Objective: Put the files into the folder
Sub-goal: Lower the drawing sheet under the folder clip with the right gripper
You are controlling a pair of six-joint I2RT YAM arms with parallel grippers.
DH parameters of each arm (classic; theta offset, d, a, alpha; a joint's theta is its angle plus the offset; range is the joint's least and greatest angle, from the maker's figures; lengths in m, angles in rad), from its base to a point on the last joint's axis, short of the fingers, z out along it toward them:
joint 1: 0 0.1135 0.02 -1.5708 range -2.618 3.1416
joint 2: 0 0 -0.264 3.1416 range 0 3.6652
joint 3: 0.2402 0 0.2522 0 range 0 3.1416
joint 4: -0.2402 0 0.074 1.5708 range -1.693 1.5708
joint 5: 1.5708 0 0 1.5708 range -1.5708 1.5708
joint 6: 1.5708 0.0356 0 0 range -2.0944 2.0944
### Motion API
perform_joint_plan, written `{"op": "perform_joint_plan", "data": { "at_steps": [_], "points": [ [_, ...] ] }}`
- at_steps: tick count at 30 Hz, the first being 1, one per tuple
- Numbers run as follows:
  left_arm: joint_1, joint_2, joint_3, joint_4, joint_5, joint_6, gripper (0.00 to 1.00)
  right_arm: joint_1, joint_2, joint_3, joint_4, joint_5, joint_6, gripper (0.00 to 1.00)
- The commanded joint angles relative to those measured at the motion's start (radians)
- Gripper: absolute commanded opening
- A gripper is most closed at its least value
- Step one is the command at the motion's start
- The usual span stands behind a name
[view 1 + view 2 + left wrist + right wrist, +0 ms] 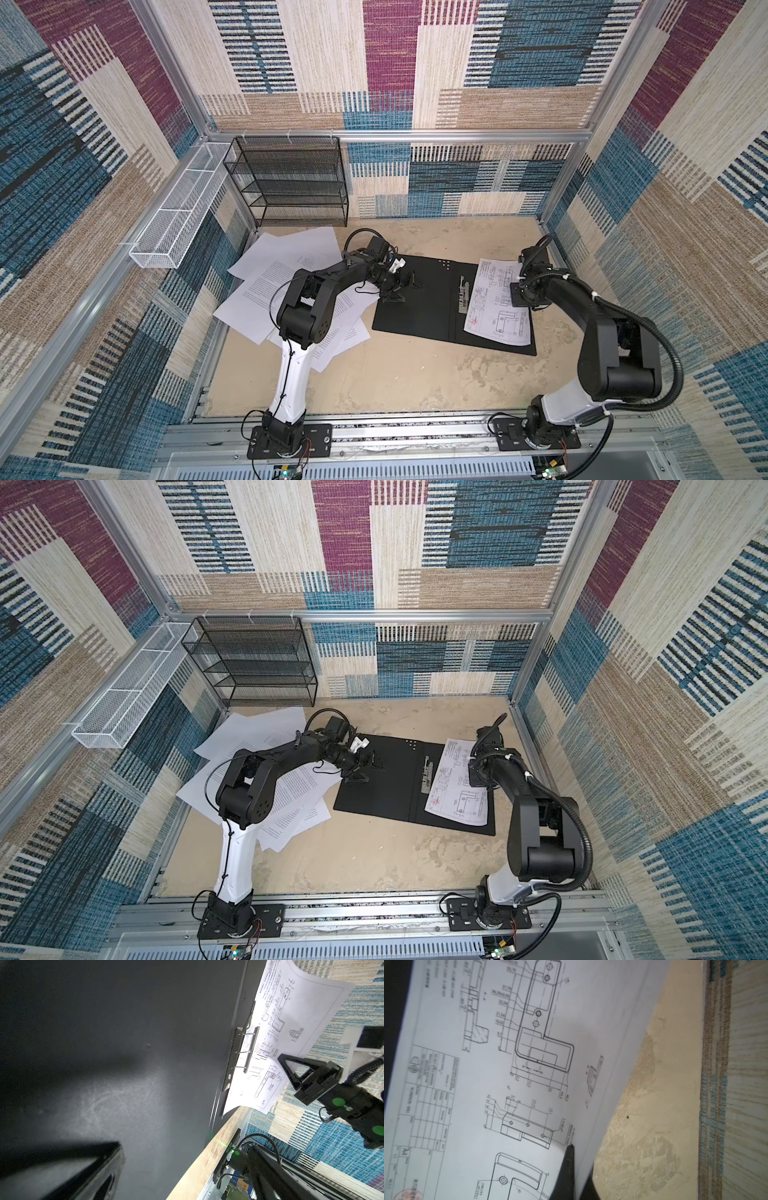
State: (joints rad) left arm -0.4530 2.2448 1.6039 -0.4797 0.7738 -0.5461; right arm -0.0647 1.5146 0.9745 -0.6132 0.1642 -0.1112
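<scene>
Now | folder (419, 303) open flat, black inside | drawing sheet (494, 320) partly on it

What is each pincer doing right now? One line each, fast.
Left pincer: open, holding nothing, over the open folder.
Right pincer: shut on the drawing sheet, at its edge.
</scene>
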Motion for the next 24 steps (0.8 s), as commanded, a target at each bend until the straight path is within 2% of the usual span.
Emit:
{"op": "perform_joint_plan", "data": {
  "at_steps": [1,7,24],
  "points": [
    [-0.001,0.056,-0.024,-0.3,-0.405,0.019,0.98,0.002,-0.048,-0.049,0.107,-0.071,-0.104,0.0],
    [-0.003,0.061,-0.021,-0.301,-0.401,0.017,0.97,0.005,-0.054,-0.083,0.161,-0.134,-0.122,0.0],
    [-0.004,0.062,-0.019,-0.301,-0.399,0.019,0.97,0.005,0.01,-0.073,0.169,-0.132,-0.15,0.02]
  ]
}}
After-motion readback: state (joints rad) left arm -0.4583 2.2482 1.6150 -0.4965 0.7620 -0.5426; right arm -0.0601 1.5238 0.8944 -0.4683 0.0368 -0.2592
